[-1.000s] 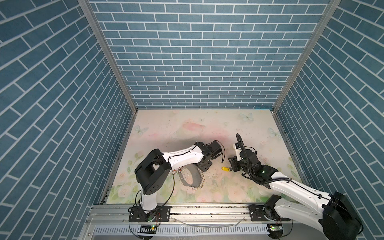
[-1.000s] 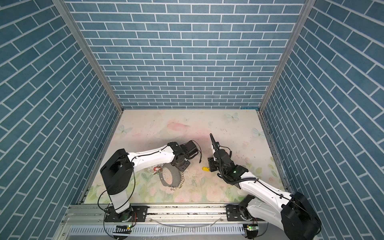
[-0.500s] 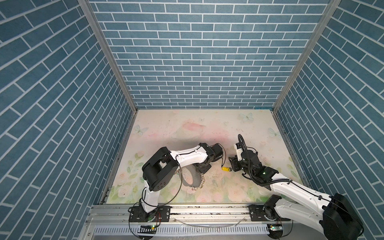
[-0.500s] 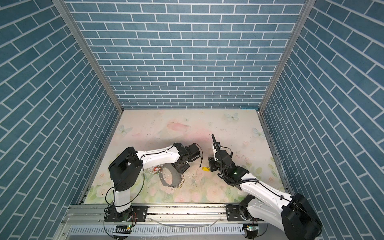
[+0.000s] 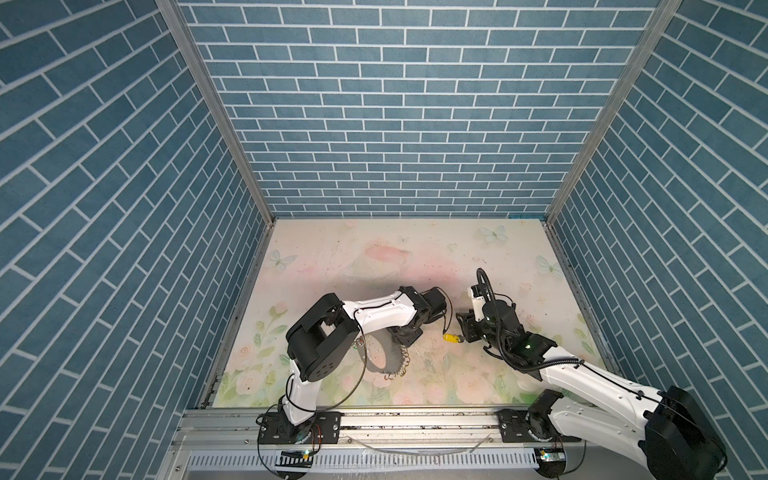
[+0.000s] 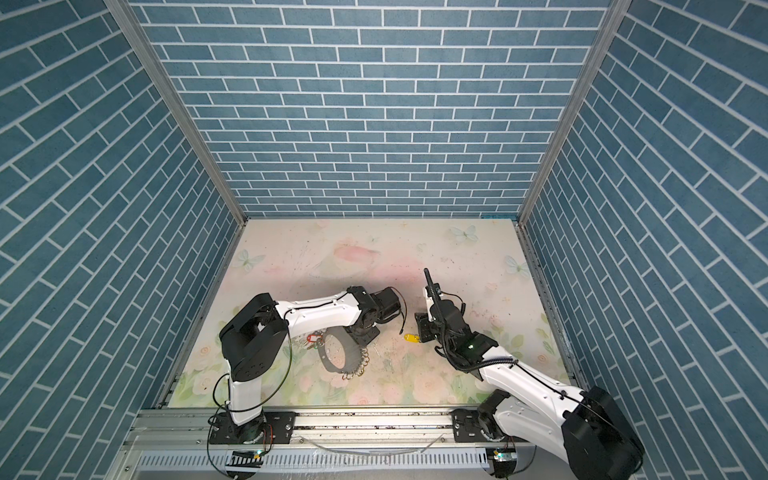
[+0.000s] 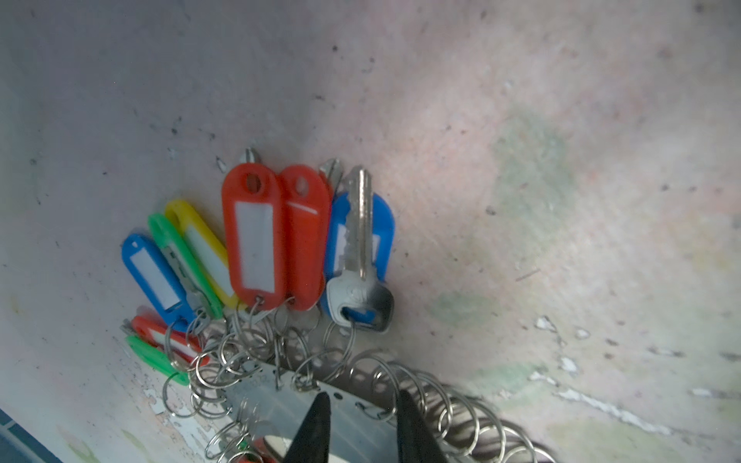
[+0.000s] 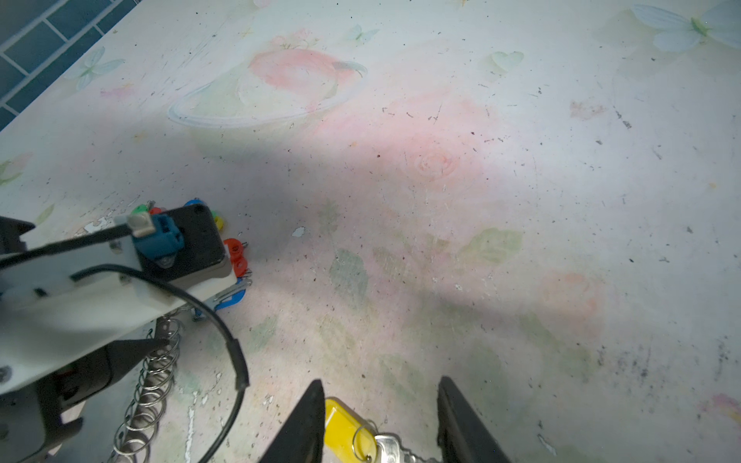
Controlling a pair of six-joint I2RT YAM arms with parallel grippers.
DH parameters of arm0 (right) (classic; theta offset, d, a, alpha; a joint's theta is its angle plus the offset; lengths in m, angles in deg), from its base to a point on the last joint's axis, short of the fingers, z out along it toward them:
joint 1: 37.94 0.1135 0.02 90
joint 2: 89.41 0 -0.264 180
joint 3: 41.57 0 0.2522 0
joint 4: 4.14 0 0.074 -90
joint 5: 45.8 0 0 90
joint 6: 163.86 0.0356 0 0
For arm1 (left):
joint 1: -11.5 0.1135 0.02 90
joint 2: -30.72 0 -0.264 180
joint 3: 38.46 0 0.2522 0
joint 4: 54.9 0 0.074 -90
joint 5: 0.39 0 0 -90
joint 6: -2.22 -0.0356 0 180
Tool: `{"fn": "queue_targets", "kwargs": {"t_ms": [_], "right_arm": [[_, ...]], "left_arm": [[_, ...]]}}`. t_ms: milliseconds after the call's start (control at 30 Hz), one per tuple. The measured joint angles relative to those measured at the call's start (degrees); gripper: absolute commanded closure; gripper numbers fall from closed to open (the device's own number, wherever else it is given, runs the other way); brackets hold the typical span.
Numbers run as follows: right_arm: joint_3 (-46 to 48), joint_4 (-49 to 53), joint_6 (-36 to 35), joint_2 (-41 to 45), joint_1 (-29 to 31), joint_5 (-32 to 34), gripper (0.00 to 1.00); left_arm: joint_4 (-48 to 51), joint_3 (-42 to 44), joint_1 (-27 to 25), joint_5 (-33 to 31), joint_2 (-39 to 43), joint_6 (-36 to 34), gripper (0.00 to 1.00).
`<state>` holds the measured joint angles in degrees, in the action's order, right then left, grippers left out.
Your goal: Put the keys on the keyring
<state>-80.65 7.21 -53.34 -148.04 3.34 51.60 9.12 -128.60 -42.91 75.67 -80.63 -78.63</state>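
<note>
So in both top views the keyring [image 5: 384,369] is lying flat on the flowery table [image 5: 374,257], and the left gripper [image 5: 409,332] is pointing down at its far edge. The loose yellow key [image 5: 453,338] is sitting off to the ring's right, between the two arms. It's just beside the right gripper [image 5: 465,330], so the right arm is clearly the nearer one. In the left wrist view the left gripper [image 7: 363,421] is hovering over the keyring's [image 7: 280,409] holed rim. Its fingertips [image 7: 314,429] are showing a small gap and nothing I can see pinched. A bunch of coloured tags [image 7: 256,236] is fanning out from the wire rings [image 7: 441,401] beyond. In the right wrist view the right gripper [image 8: 381,421] is straddling the yellow key [image 8: 345,425] with its jaws standing wide apart. The tag end is lying close to one of the fingers [image 8: 304,433] and the metal end is heading toward the other. So the long axis is slanting across the gap rather than running along the fingers. I'm guessing a straight close will be catching it nearly end to end, so a bit of wrist twist is probably looking smart.
</note>
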Motion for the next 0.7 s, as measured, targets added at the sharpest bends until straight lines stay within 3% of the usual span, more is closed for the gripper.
{"fn": "queue_targets", "kwargs": {"t_ms": [700], "right_arm": [[0.0,-1.5,0.0,-1.4,0.0,-1.1,0.53]], "left_arm": [[-1.3,0.3,0.0,-2.3,0.0,0.7,0.8]]}}
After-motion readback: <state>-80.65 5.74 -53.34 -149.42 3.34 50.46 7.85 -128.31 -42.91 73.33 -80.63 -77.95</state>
